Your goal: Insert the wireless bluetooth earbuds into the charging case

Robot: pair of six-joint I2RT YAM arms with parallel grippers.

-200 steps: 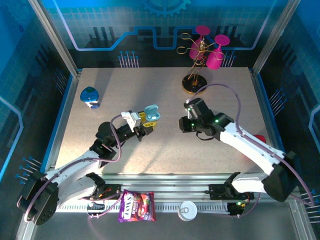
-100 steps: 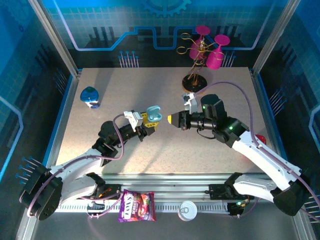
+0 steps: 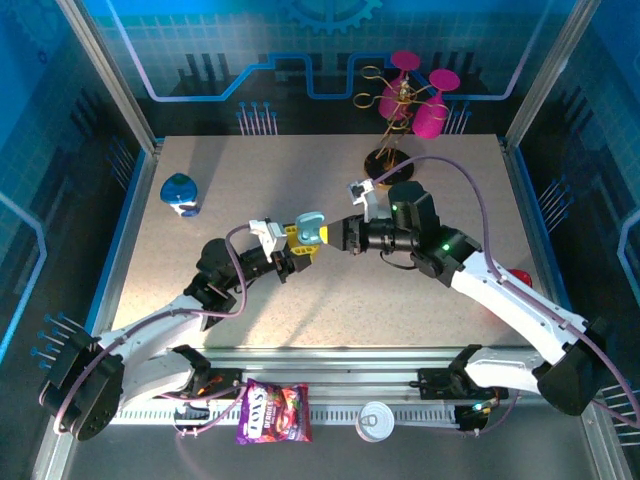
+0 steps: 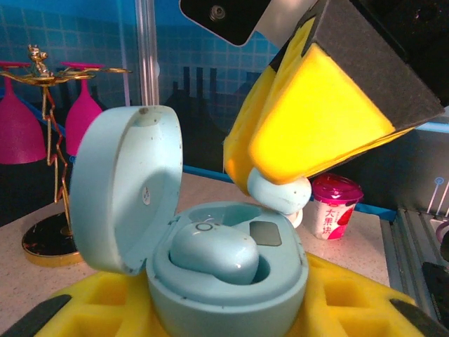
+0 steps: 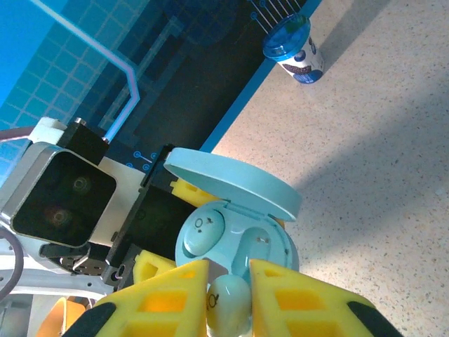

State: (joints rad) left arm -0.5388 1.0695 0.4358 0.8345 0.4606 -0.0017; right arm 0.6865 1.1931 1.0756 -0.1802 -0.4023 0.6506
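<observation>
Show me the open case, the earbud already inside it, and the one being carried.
charging case (image 4: 119, 189), left wrist view, inside of the raised lid.
seated earbud (image 4: 214, 253), left wrist view, its rounded top.
carried earbud (image 5: 228, 305), right wrist view, its rounded body.

The small pale blue plastic earbud (image 5: 228, 309) is sitting half hidden between two yellow foam pads (image 5: 158, 302) — the picture's bottom edge is cutting it off. From above, the open pale blue round case (image 3: 311, 226) is looking too small to see inside.
</observation>
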